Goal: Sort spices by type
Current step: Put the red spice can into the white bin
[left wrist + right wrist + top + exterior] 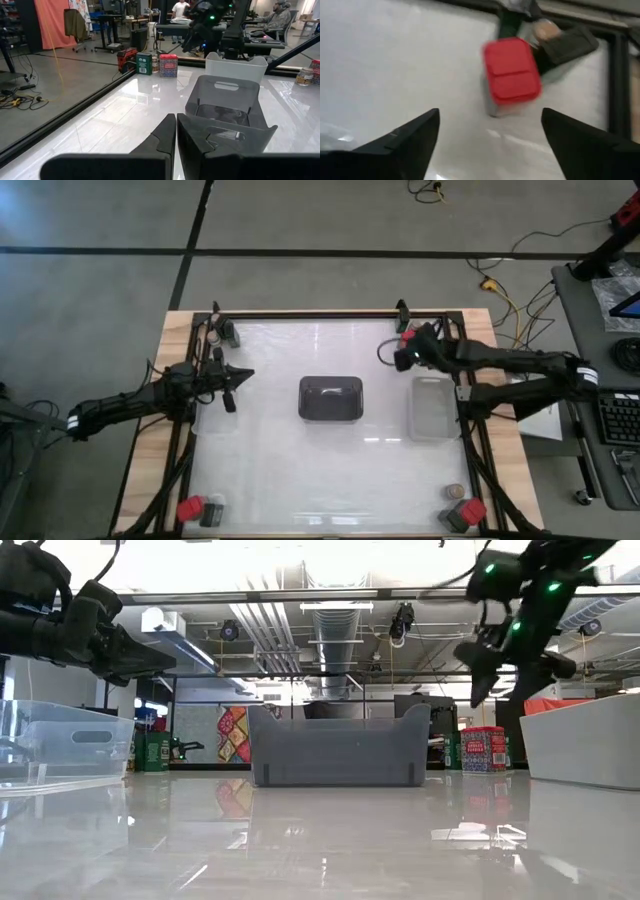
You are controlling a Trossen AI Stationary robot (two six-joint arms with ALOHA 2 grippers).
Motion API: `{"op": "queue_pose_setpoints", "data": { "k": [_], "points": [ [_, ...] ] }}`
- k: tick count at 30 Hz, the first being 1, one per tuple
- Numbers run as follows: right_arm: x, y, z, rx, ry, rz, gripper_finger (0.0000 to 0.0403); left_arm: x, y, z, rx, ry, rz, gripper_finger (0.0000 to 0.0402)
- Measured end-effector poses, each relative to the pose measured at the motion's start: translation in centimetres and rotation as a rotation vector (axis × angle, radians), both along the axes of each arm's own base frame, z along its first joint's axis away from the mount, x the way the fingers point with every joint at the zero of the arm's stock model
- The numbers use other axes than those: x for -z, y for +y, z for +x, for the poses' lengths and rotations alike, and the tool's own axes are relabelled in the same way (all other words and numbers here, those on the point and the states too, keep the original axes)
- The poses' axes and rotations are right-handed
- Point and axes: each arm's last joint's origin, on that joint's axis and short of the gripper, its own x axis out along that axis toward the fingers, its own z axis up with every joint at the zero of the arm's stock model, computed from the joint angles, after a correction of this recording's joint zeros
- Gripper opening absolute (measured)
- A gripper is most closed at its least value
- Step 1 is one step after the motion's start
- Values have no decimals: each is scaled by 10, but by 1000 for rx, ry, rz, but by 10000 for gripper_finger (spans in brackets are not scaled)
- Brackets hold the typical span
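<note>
The right wrist view is smeared, so the bright red block [511, 75] shows only as a rounded-cornered lid on a paler body; behind it a tan-topped jar [547, 29] and a dark grey block [568, 45] are too blurred to tell whether they touch. All three stand at the far right corner of the glossy white tabletop [330, 470]. The right claw [490, 137] hangs above and short of the red block, released, its dark wedge-shaped fingers spread wide with nothing between them.

The left claw [176, 145] hovers over the tabletop's left side, clenched, its two matte black fingers pressed together on nothing.

From above, other spices sit in the remaining corners: a red block [188, 509] with a grey one beside it at the near left, a red block [472, 510] with a dark block and small jar close by at the near right, and a dark item at the far left that is too small to identify. A dark rectangular tray [331, 398] sits in the middle; a deep white bin [433, 407] lies to its right, partly covered by the right arm.
</note>
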Motion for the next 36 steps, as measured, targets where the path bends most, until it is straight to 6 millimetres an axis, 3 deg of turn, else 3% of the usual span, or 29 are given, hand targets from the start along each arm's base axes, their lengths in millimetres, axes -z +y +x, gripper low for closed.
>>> {"op": "queue_pose_setpoints", "data": {
  "k": [6,13,36],
  "points": [
    [9,-32,1,18,36,187,368,0,0,0,0,0,0,0],
    [21,-54,-4,48,89,204,368,0,0,0,0,0,0,0],
    [42,-81,15,-101,29,188,358,0,0,0,0,0,0,0]
  ]
}}
